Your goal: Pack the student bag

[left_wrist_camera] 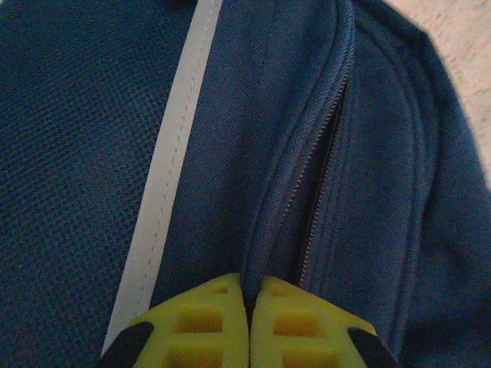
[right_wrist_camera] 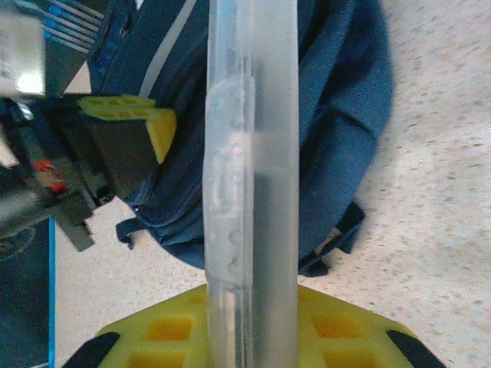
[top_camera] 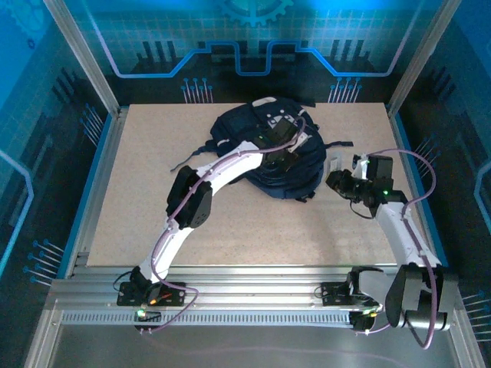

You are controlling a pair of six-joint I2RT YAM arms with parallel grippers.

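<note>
The left gripper's (left_wrist_camera: 249, 307) yellow fingers (left_wrist_camera: 201, 322) are pressed together. A fold of the student bag's (left_wrist_camera: 77, 153) navy fabric runs straight down into the seam between them, so they appear to pinch it. Just beyond the fingertips, an open zipper (left_wrist_camera: 321, 161) climbs away, its teeth parted over a dark slit. To the left of the fingers a grey-white stripe (left_wrist_camera: 173, 169) with stitched edges slants up across the cloth. Left of the stripe the weave is coarser and mesh-like. At the far right, past the bag's rounded edge, a corner of the speckled table (left_wrist_camera: 464, 31) shows.

The right gripper (right_wrist_camera: 249, 333) has its yellow fingers (right_wrist_camera: 165, 330) closed on a frosted plastic case (right_wrist_camera: 249, 153), held on edge and rising upright from between them. The bag lies beyond the case, apart from these fingers and spreading to both sides of it. Its navy folds are bunched, and a black strap (right_wrist_camera: 337, 230) trails from its near edge onto the table.

From above, the bag is a rumpled dark mound in the middle of the table's far half. The left arm's fingers are down on top of it. The right arm's fingers hang just off its right side.
</note>
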